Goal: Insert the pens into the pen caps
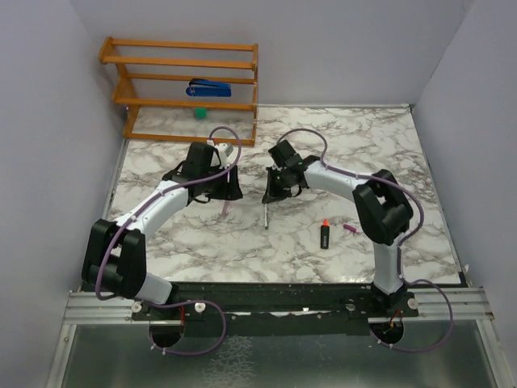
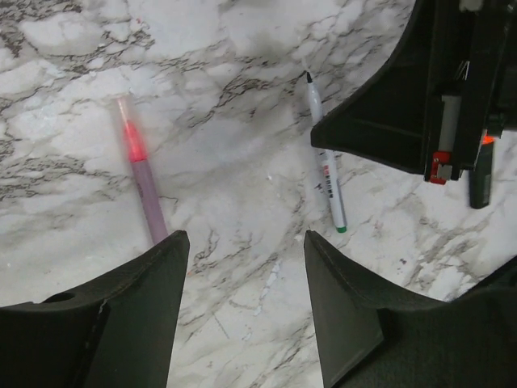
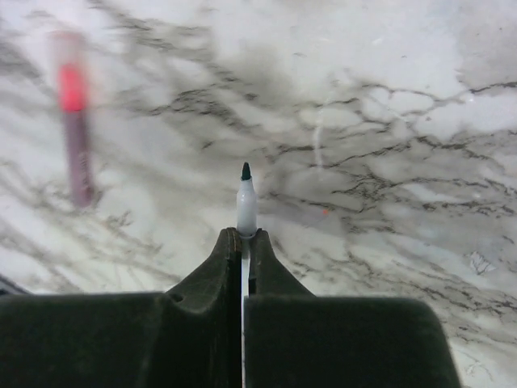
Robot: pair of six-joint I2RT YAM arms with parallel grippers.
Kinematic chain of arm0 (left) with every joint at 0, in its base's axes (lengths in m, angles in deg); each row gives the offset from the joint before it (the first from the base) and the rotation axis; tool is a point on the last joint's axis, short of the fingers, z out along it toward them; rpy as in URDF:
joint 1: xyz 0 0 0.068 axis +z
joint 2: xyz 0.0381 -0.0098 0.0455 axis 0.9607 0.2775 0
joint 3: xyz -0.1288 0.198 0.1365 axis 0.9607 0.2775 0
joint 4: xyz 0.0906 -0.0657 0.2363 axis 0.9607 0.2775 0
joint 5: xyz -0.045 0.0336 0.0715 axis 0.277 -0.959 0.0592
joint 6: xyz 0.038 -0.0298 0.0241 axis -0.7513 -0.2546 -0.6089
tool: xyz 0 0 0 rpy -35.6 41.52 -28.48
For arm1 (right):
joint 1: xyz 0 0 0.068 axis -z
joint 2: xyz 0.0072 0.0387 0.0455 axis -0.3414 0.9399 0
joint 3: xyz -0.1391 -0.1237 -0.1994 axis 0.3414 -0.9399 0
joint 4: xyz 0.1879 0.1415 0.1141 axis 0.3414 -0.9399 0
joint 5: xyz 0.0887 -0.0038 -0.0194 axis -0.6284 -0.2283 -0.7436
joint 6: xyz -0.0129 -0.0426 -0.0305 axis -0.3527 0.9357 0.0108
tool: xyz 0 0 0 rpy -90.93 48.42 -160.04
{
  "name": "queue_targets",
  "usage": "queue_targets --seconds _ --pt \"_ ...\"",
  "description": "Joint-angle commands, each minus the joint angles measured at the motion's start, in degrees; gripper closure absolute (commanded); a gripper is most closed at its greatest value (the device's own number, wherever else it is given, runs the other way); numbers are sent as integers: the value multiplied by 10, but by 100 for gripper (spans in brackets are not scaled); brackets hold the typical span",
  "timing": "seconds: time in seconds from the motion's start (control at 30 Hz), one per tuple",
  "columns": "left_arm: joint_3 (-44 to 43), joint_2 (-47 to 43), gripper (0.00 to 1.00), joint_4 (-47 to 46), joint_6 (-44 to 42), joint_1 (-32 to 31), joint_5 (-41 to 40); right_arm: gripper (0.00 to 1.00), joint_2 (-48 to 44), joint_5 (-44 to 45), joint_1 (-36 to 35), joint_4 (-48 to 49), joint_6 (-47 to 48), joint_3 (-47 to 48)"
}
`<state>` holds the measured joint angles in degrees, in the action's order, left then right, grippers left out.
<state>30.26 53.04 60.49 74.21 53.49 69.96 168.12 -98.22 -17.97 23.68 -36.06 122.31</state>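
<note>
Your right hand [image 3: 243, 242] is clenched on the silver-grey pen [image 3: 246, 206], whose dark tip projects just beyond the fingertips. Your left hand [image 2: 246, 267] stands released above the worktop [image 2: 242, 97]; the pink pen [image 2: 139, 174] lies just ahead of its left finger, untouched.

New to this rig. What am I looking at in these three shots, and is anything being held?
Two robot arms bolted at a marble table's near edge. The wide shot is from above and behind them; the other two come from cameras on each wrist. The right gripper is shut on the silver-grey pen, tip poking out. The left gripper is open, holding nothing, above the pink pen. A black marker and a magenta cap lie nearby. A wooden rack at the back holds a blue stapler.
</note>
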Motion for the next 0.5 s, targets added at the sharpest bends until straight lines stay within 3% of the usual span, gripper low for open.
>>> queue_targets --seconds 0.0,0.17,0.47 --pt "43 -53 39 -128 67 11 94 100 -130 -60 6 313 36 -116" --pt "101 -72 38 -301 161 10 128 100 -161 -132 44 464 17 -163" --pt "140 -84 37 -480 192 8 163 100 -199 -214 72 584 13 -174"
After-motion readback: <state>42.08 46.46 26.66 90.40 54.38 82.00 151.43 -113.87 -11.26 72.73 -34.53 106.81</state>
